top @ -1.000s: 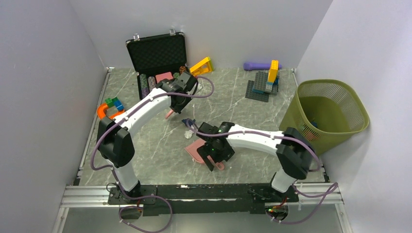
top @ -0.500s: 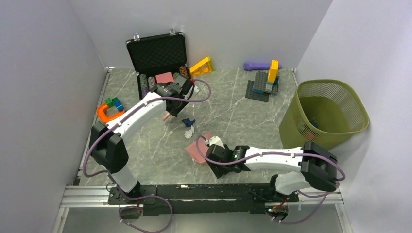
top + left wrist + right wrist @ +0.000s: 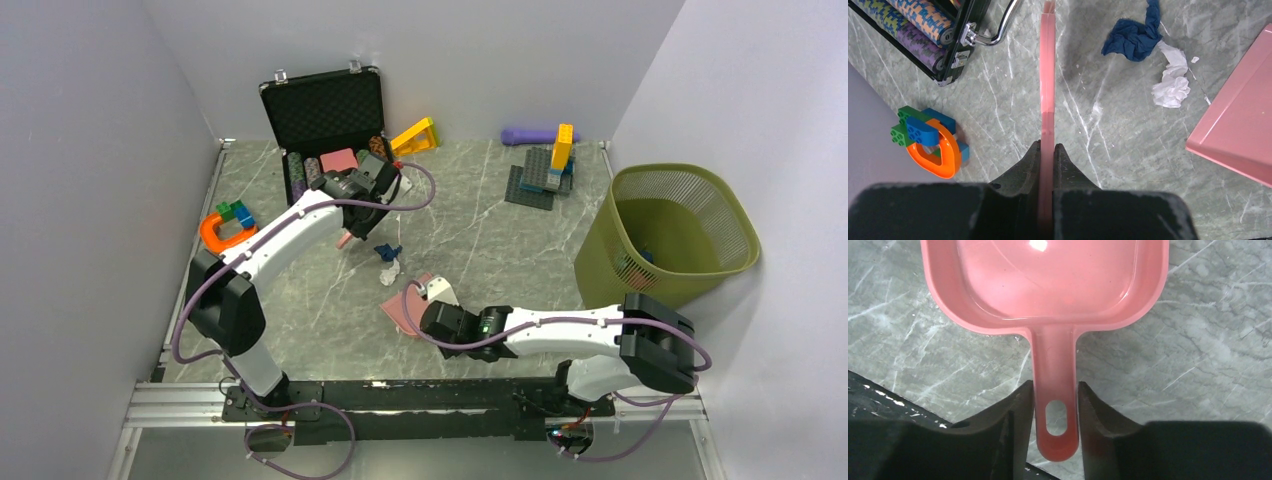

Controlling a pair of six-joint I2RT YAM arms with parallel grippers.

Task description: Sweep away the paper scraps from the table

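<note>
— Anything new on the right?

— Still low at the pan's handle, the arm stretched closer to the near edge than a second ago. Right gripper narrowed from wide to snug on the handle of the pink dustpan; no gap visible on either side.

— Pan shifted?

— Not visibly. Same spot on the table, flat.

— And the left?

— Left gripper clamped fully on a thin pink tool, seen edge-on. Pulled back a touch toward the poker-chip case.

— The paper scraps?

— Two in plain sight: a navy wad and a white wad, touching each other, lying between the tool and the pan, near the pan's far edge. Unmoved. More colour inside the green basket, too small to name.

— Meaning?

— Likely both implements in hand at last. Next, by the look of things: steady the pan, brush the two wads in. Nothing swept yet here.
</note>
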